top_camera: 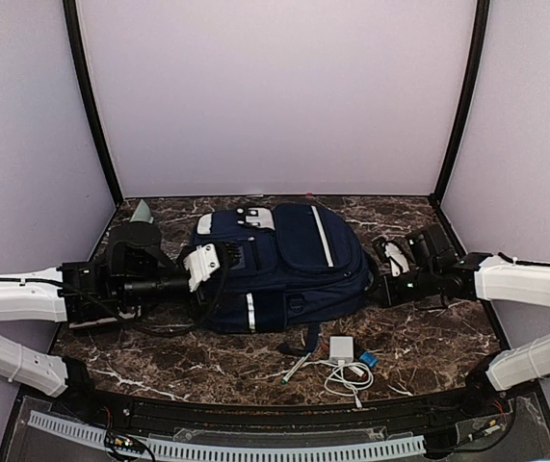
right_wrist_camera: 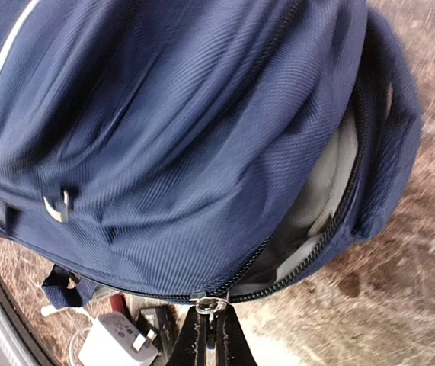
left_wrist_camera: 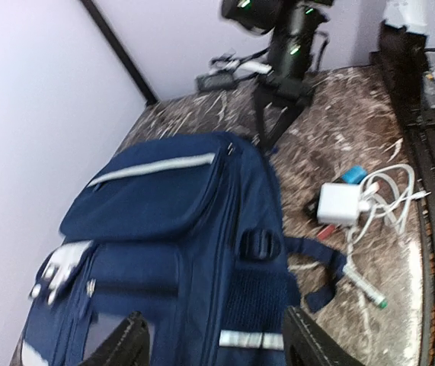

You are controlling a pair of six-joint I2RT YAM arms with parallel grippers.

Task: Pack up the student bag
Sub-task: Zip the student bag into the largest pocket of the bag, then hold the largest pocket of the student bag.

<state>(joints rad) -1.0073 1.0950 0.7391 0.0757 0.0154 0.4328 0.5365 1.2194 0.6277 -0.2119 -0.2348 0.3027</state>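
The navy student bag [top_camera: 284,265] lies flat in the middle of the table, white stripes up. My left gripper [top_camera: 205,265] hovers over its bottom end, jaws open and empty; in the left wrist view [left_wrist_camera: 217,347] the bag [left_wrist_camera: 179,229] fills the space between them. My right gripper [top_camera: 375,289] is at the bag's right side. In the right wrist view it [right_wrist_camera: 211,332] is shut on the metal zipper pull [right_wrist_camera: 211,306]. The main zipper is partly open past the pull, showing grey lining [right_wrist_camera: 324,191].
A white charger with cable [top_camera: 342,348], a small blue item [top_camera: 368,360] and a pen [top_camera: 296,369] lie in front of the bag. The charger also shows in both wrist views [left_wrist_camera: 339,204] [right_wrist_camera: 114,341]. A grey-green object [top_camera: 140,214] stands far left.
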